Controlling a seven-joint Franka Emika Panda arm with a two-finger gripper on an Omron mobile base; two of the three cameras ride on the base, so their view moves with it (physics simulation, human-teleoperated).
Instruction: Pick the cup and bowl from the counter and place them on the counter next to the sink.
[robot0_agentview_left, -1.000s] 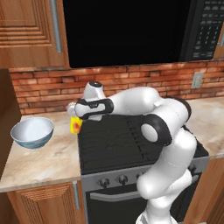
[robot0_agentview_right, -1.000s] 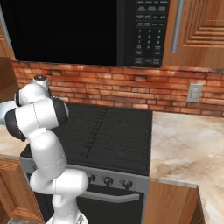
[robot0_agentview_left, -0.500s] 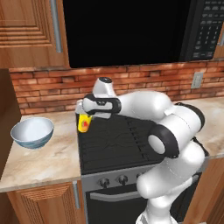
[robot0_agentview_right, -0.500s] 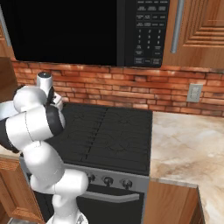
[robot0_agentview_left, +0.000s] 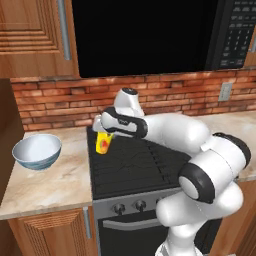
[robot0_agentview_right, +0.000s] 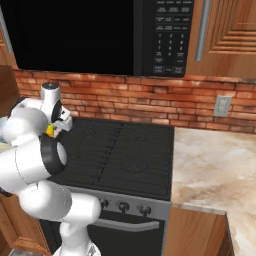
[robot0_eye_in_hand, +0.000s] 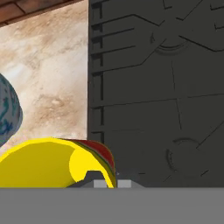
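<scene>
The small yellow cup (robot0_agentview_left: 103, 142) with its red-orange mark hangs in the air over the left edge of the black stove top, and my gripper (robot0_agentview_left: 102, 132) is shut on it from above. From the right base view a sliver of the cup (robot0_agentview_right: 50, 131) peeks out beside the hand. In the hand view the cup (robot0_eye_in_hand: 43, 162) sits at the bottom with its rim toward the camera. The white bowl (robot0_agentview_left: 36, 150) with its blue-grey outside rests upright on the tan counter (robot0_agentview_left: 50, 185) to the left; its patterned side (robot0_eye_in_hand: 6, 113) shows at the hand view's left edge. The sink is out of view.
The black stove top (robot0_agentview_left: 135, 165) lies under and right of the hand, with knobs along its front. A brick wall (robot0_agentview_left: 60, 100) backs the counter, and a dark microwave (robot0_agentview_right: 170, 35) and wooden cabinets hang above. More counter (robot0_agentview_right: 210, 165) stretches right of the stove.
The arm has carried the cup to the right, from above the counter beside the bowl to over the stove's left edge. The bowl has stayed put.
</scene>
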